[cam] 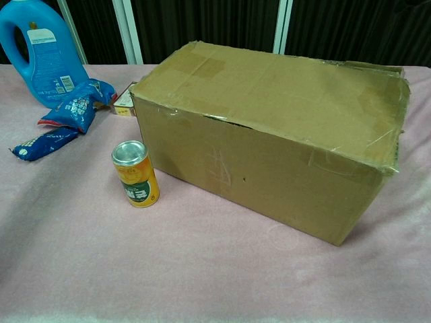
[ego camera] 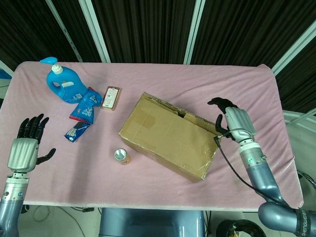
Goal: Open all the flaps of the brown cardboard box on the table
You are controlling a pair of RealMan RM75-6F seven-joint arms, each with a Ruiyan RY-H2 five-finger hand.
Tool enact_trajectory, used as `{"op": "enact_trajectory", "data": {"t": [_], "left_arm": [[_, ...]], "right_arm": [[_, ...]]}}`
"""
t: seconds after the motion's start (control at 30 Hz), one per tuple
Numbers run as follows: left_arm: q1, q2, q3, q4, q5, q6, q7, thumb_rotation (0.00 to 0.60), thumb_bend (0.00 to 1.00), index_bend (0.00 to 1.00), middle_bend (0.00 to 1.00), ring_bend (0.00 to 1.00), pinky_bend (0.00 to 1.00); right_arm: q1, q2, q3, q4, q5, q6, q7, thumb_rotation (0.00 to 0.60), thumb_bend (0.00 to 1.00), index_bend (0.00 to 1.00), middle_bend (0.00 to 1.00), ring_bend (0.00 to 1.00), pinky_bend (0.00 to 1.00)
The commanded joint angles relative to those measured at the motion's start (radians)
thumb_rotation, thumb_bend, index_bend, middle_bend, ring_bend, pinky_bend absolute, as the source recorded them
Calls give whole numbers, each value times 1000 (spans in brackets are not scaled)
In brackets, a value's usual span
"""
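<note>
The brown cardboard box (ego camera: 170,136) sits slantwise in the middle of the pink-covered table (ego camera: 163,81), its top flaps down and taped, one corner of the far flap a little lifted. The right hand (ego camera: 231,121) is up at the box's right end, its dark fingers (ego camera: 218,103) curled toward the top corner there; from where I stand I cannot tell whether they touch the cardboard or hold any of it. The left hand (ego camera: 27,148) hangs over the table's left edge, well apart from the box, fingers spread and holding nothing.

Just in front of the box's near left corner stands a small yellow can (cam: 135,173) (silver top, upright). Further left lie two blue snack packets (cam: 79,102), one nearer the edge than the other, and behind them a blue detergent bottle (cam: 40,54). A small flat carton (ego camera: 111,97) rests beside the packets, near the box's far left corner
</note>
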Motion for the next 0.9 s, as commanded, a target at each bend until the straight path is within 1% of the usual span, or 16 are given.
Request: {"op": "enact_trajectory", "data": {"t": [0.03,0.13,0.27,0.4,0.6,0.7,0.9], "left_arm": [[4,-3,-8,8,6,-2,-6,600,183,0,0,0,0],[9,-5,-18,17,14,-2,-11,600,183,0,0,0,0],[13,-10,-31,28,24,-3,-18,600,183,0,0,0,0],[17,-10,-43,30,34,-3,-27,600,183,0,0,0,0],[22,1,-63,18,56,9,-33,600,184,0,0,0,0],[24,15,-71,3,74,20,-36,600,184,0,0,0,0],[30,25,-78,-15,85,22,-37,600,184,0,0,0,0]], "right_arm": [[75,-39,0,-14,132,-25,-50,600,922,268,202,171,254],[105,-63,-19,-34,188,3,-68,600,922,268,201,171,254],[134,-94,-40,-60,225,60,-91,600,921,261,197,171,254],[161,-122,-50,-80,256,117,-115,600,916,189,181,167,254],[199,-150,-44,-116,348,197,-145,600,908,114,123,120,254],[217,-161,-34,-118,405,218,-151,600,905,107,114,111,254],[235,-167,-27,-112,446,231,-154,600,905,103,111,108,254]]}}
